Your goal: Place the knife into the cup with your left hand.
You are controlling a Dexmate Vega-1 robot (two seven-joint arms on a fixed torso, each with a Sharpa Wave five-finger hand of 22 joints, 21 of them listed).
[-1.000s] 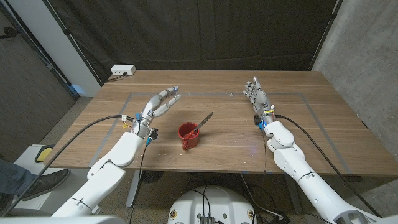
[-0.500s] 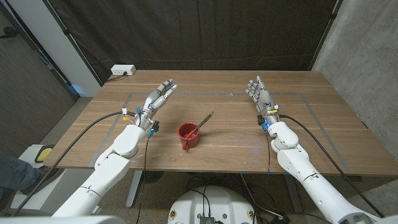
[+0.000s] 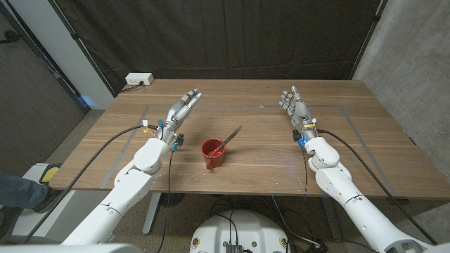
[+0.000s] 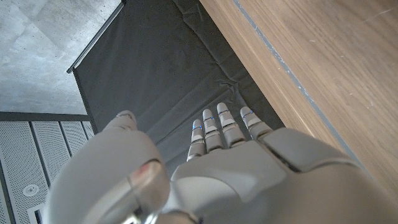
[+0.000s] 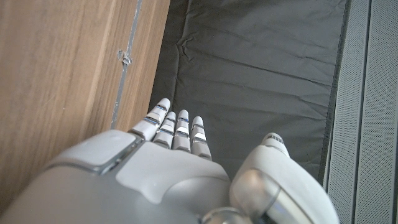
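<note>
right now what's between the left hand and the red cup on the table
Nothing: in the head view, only bare wood separates the left hand from the red cup, which already holds the knife, its end sticking out over the rim.

We see a wooden table (image 3: 365, 140) with grey tape lines (image 3: 355, 119) marking a rectangle on its top; a white power strip (image 3: 138, 79) sits on its far left corner; a black curtain (image 3: 232, 39) hangs behind; a person's shoe (image 3: 43, 197) shows near left.
</note>
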